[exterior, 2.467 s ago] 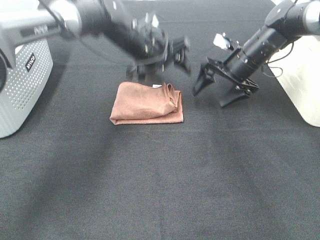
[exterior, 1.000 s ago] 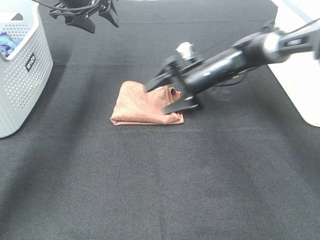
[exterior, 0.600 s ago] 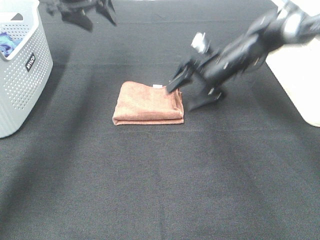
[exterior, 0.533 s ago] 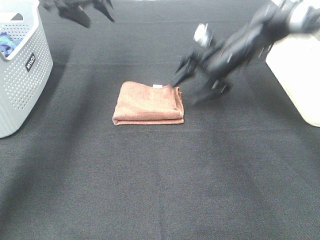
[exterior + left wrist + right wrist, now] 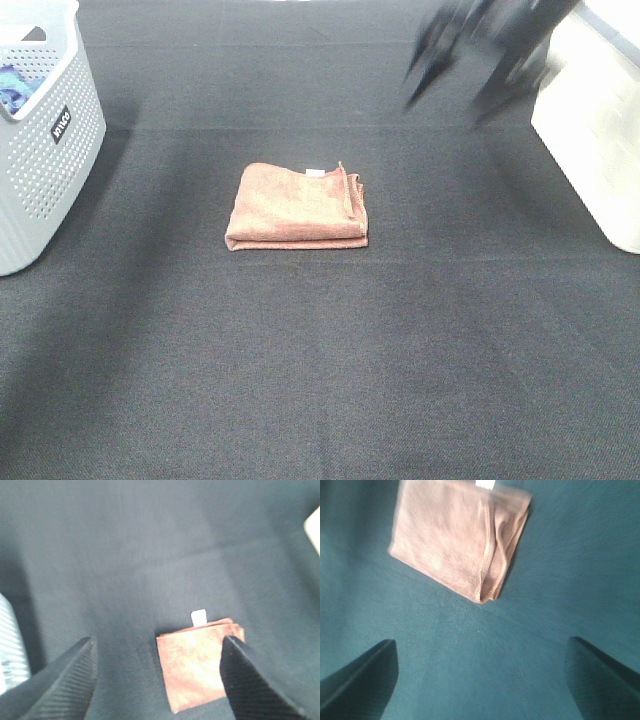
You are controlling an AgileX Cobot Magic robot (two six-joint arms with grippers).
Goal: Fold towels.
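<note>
The reddish-brown towel [image 5: 296,207] lies folded into a flat rectangle in the middle of the black table, its small white tag [image 5: 315,173] at the far edge. My right gripper [image 5: 450,92] is a motion-blurred shape high at the far right, open and well away from the towel. The right wrist view looks down on the towel [image 5: 455,535] from above between two spread fingers [image 5: 360,680], with nothing held. My left gripper [image 5: 160,680] is outside the exterior view. In the left wrist view its fingertips [image 5: 65,680] stand wide apart, and the towel [image 5: 197,667] and its tag [image 5: 199,616] lie far below.
A grey perforated basket [image 5: 45,140] stands at the left edge with a blue cloth [image 5: 10,80] inside. A white box [image 5: 590,130] sits at the right edge. Black cloth [image 5: 320,370] covers the table.
My right gripper has pulled away from the towel's right edge, rising toward the far right. The left gripper has left the top of the exterior view. The towel stays folded in place.
</note>
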